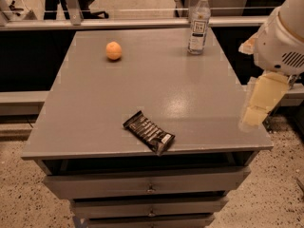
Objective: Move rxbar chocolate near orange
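Observation:
The rxbar chocolate [148, 132], a flat bar in a shiny black wrapper, lies at an angle near the front edge of the grey table [190, 94]. The orange [113, 51] sits at the far left of the table top, well away from the bar. My gripper [260, 103], a cream-coloured part hanging from the white arm [280, 37], hovers over the table's right edge. It is well to the right of the bar and touches nothing.
A clear water bottle [198, 23] with a white cap stands upright at the far right of the table. Drawers [151, 186] run below the front edge. A railing and chairs stand behind the table. Speckled floor surrounds it.

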Controlling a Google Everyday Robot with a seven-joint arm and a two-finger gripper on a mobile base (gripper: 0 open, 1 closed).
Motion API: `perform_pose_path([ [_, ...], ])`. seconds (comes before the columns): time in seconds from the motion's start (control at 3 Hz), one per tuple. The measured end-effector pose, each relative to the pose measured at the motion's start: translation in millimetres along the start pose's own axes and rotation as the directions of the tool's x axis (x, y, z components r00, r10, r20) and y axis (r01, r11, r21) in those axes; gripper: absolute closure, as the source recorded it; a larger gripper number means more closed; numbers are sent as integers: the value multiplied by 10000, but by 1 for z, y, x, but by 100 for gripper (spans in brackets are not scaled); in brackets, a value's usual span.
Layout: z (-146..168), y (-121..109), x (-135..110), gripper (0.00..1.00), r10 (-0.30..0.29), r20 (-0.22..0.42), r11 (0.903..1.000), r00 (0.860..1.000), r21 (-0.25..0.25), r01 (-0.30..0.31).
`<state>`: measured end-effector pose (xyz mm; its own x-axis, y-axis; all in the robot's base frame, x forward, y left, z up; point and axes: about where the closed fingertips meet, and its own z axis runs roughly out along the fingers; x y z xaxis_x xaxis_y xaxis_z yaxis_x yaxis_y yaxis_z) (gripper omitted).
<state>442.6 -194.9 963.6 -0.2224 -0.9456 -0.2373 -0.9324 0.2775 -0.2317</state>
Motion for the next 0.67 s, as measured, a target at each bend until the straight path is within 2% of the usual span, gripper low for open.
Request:
perform_pose_path([
  [0.33, 32, 7, -29, 0, 339, 476, 9987, 9983, -392, -320],
  [0.67, 61, 16, -65, 0, 950, 1022, 9925, 9902, -867, -862],
])
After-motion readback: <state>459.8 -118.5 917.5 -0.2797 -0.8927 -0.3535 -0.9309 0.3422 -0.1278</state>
